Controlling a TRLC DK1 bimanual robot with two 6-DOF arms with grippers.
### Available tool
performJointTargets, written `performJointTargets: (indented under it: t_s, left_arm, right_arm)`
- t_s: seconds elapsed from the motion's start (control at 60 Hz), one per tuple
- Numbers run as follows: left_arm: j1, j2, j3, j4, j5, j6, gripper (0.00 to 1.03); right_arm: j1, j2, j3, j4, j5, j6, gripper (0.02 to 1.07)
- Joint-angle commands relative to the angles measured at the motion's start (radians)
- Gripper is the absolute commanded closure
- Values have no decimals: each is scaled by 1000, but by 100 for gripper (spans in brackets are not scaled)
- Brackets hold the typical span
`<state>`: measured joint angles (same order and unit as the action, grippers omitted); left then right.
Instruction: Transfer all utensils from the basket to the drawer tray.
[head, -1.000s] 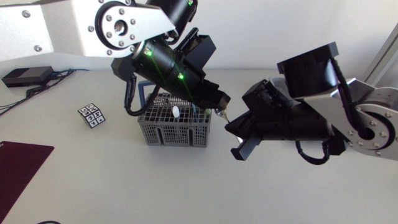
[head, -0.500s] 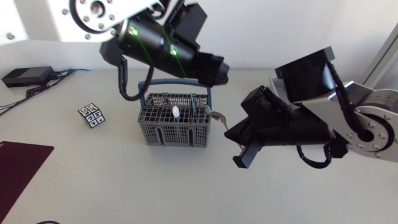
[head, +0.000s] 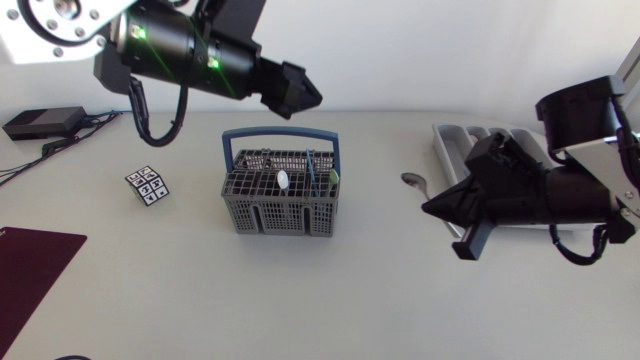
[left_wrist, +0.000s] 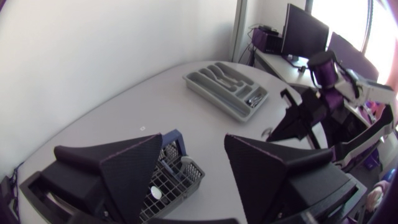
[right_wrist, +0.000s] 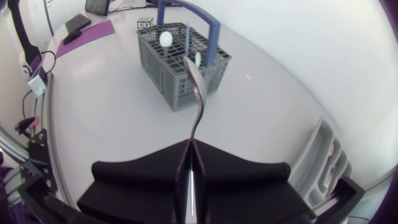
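The grey basket with a blue handle stands mid-table and holds several utensils. My right gripper hovers to its right, shut on the handle of a metal spoon whose bowl points towards the basket. In the right wrist view the spoon sticks out ahead of the closed fingers, with the basket beyond. The grey drawer tray lies at the back right, partly hidden by my right arm. My left gripper hangs high above and behind the basket; its fingers stand apart around nothing.
A small patterned cube sits left of the basket. A dark red mat lies at the front left edge. A black box with cables rests at the back left.
My left arm has risen and drawn back to the left, away from the spoon. The right arm has carried the spoon rightwards, from beside the basket to near the tray.
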<state>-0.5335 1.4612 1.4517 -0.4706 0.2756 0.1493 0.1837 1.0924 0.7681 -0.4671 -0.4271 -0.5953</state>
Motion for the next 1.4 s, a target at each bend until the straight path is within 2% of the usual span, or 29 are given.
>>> performJointTargets:
  t_s: [0.0, 0.1, 0.183, 0.367, 0.5, 0.633, 0.833, 1.033, 1.317, 1.383]
  left_arm:
    - [7, -12, -71, 24, -3, 96, 29]
    - [6, -10, -111, 44, -3, 153, 29]
    - [0, -10, -139, 69, -16, 191, 23]
    - [-10, 10, -197, 119, -70, 211, 23]
    - [-10, 10, -234, 145, -82, 210, 23]
    - [-2, 11, -274, 173, -84, 208, 23]
    - [1, 13, -298, 182, -84, 205, 23]
    - [0, 10, -304, 184, -90, 200, 23]
    - [-11, 42, -333, 237, -111, 173, 23]
    - [-11, 56, -338, 254, -118, 157, 23]
  right_arm:
    - [-101, 34, -18, -25, -35, -143, 101]
    - [-239, 95, 16, -77, -93, -294, 101]
    - [-337, 152, 50, -108, -118, -414, 101]
    - [-518, 294, 132, -131, -114, -658, 101]
    - [-601, 417, 214, -145, -73, -828, 101]
    - [-661, 546, 295, -116, 11, -985, 101]
    - [-728, 673, 385, 10, 67, -1083, 101]
    - [-750, 778, 479, 18, 106, -1117, 92]
    - [-750, 899, 493, 163, 186, -1137, 91]
    - [-748, 900, 487, 176, 186, -1130, 84]
